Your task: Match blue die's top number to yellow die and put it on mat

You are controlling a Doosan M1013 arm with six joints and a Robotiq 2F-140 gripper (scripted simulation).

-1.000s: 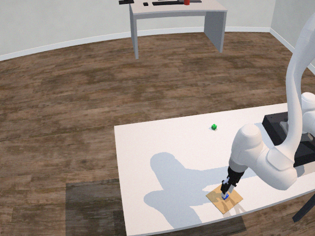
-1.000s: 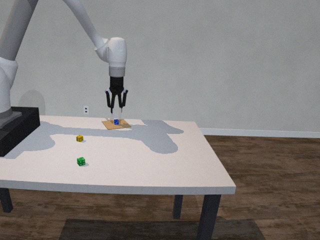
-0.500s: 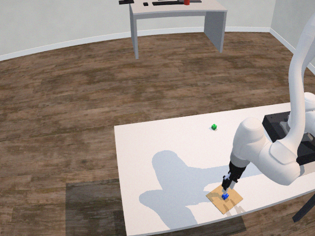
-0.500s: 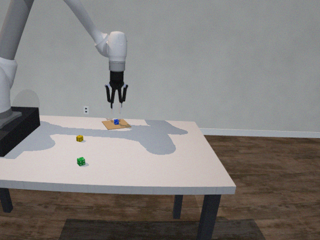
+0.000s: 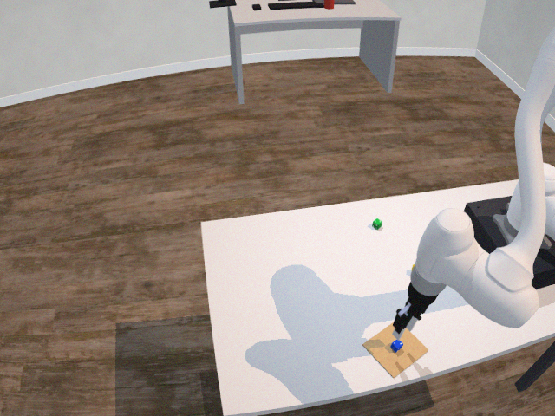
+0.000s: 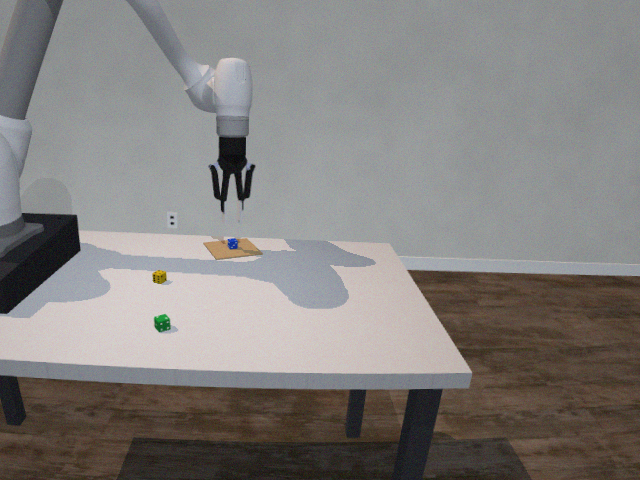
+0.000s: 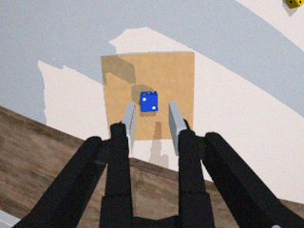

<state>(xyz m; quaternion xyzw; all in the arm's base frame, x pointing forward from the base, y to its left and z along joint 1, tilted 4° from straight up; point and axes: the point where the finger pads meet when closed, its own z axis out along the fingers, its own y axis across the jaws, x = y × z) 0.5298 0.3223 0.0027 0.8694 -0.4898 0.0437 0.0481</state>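
Observation:
The blue die (image 5: 396,345) (image 6: 232,243) (image 7: 148,102) sits flat on the tan mat (image 5: 394,366) (image 6: 217,251) (image 7: 121,83), near its middle and fully inside its edges. My gripper (image 5: 400,333) (image 6: 231,219) (image 7: 152,113) hangs straight above the die, a little clear of it, pointing down. Its fingers stand apart, wider than the die, with nothing between them. The yellow die (image 6: 159,276) lies on the white table, away from the mat; the arm hides it in the top view. The pips on top of the yellow die are too small to read.
A green die (image 5: 376,223) (image 6: 162,322) lies on the table beyond the yellow one. The arm's black base (image 5: 484,215) (image 6: 36,253) stands at one end of the table. The mat lies close to the table's edge (image 5: 358,393). A grey desk (image 5: 309,20) stands far off.

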